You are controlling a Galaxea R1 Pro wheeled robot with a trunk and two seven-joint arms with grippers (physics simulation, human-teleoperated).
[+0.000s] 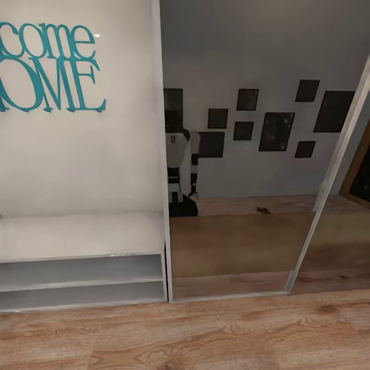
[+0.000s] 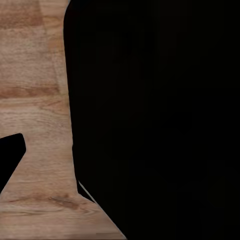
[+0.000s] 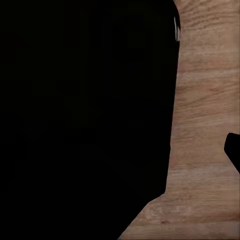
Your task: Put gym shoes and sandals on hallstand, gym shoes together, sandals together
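The hallstand [image 1: 77, 241] stood at the head view's left, its bench top and two low shelves bare; no gym shoes or sandals lay on it, so I judged all four shoes' placing left to do. Beside it the mirrored wardrobe [image 1: 231, 154] reflected the robot. The corridor floor [image 1: 205, 334] stretched before both. Whether either gripper was apart or together I could not tell.
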